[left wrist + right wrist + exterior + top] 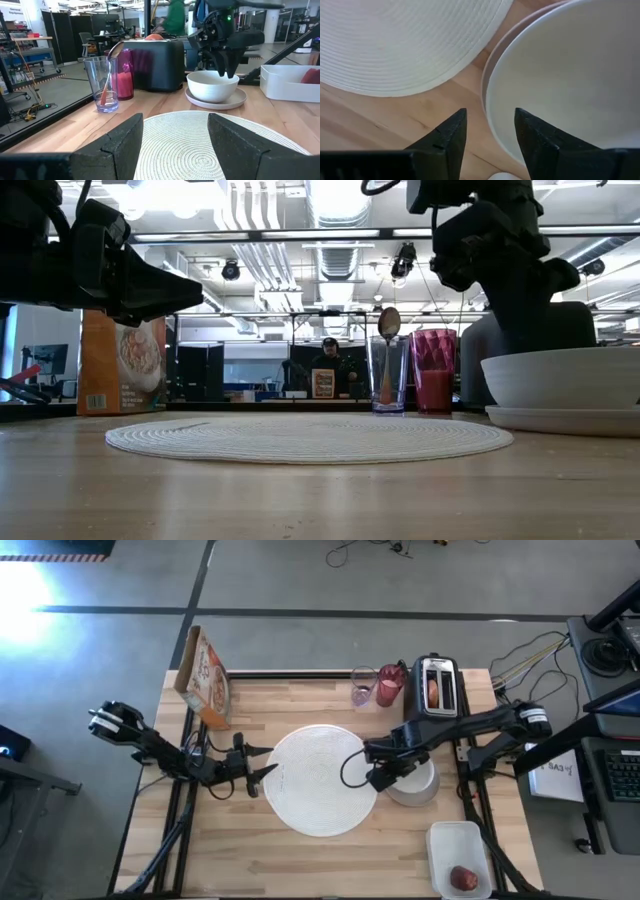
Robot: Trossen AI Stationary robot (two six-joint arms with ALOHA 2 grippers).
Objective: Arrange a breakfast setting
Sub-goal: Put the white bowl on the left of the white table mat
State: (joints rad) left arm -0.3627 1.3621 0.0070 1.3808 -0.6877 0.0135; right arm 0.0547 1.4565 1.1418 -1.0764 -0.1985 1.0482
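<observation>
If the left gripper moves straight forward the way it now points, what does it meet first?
Probably nothing at once: the open left gripper points across the flat woven mat. Beyond it the first thing is likely the white bowl on its small plate; depth is unclear.

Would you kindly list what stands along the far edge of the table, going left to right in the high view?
Orange cereal box → clear glass with spoon → pink tumbler → black toaster.

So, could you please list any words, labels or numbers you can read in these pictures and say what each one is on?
None can be read with confidence.
cereal box: print on its face, too blurred to read.
paper sheet: handwriting, too small to make out.
small sign: far behind the table, unreadable.
</observation>
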